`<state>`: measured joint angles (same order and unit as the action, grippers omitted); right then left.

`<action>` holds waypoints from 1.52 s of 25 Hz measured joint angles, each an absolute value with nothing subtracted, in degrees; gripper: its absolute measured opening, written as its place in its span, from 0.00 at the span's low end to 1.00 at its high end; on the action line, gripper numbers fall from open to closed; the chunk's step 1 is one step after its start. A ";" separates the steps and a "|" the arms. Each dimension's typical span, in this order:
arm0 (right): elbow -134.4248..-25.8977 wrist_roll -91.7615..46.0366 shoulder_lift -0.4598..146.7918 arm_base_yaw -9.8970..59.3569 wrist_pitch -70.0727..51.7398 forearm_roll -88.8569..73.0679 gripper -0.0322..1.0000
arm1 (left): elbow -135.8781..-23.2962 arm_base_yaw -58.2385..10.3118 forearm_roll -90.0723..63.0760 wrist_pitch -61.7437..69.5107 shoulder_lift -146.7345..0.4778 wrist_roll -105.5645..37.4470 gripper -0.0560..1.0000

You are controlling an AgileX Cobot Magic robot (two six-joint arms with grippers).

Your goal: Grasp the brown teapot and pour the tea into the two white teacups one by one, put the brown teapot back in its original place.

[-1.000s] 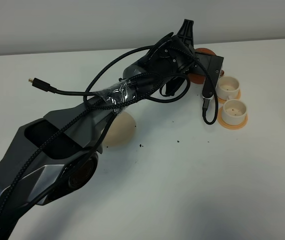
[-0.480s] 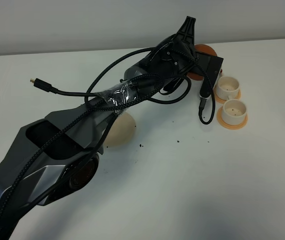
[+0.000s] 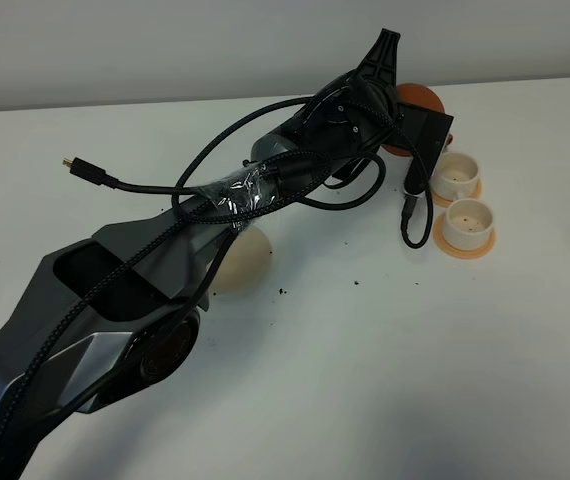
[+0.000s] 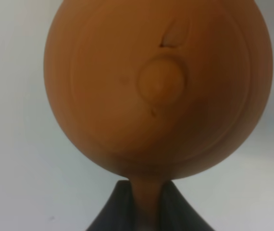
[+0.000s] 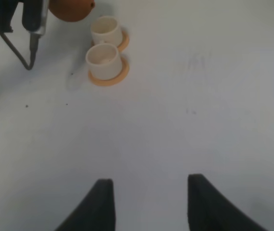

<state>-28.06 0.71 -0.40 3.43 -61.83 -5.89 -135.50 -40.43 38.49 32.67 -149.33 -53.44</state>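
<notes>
Gripping the brown teapot (image 4: 156, 91) by its handle (image 4: 146, 195) near the tabletop's (image 3: 365, 350) far edge, the left jaws should tilt slowly, aimed into the farther teacup (image 3: 455, 173); right jaws wide, empty.

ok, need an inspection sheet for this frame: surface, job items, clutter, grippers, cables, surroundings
Surface: white table, matte, no spills seen.
Job's things: brown teapot held beside the far white teacup; near teacup next to it, each on an orange saucer; cream coaster vacant, partly hidden by the left arm.
Clutter: a few dark specks.
Grippers: left gripper shut on the teapot's handle; right gripper open above bare table.
Cables: black cables taped along the left arm; loose plug end sticks out; hanging loop close to the cups.
Surroundings: pale wall; nothing else seen.
</notes>
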 joint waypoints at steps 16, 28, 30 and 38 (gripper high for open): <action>-28.06 0.71 -0.40 3.43 -61.83 -5.89 0.39 | -135.50 -40.76 41.48 30.95 -149.33 -53.59 0.17; -28.06 0.71 -0.40 3.43 -61.83 -5.89 0.39 | -135.50 -40.97 42.77 30.56 -149.33 -53.63 0.17; -28.06 0.71 -0.40 3.43 -61.83 -5.89 0.39 | -135.50 -40.97 42.84 30.57 -149.33 -53.63 0.17; -28.06 0.71 -0.40 3.43 -61.83 -5.89 0.39 | -135.50 -41.18 44.01 29.47 -149.33 -53.63 0.17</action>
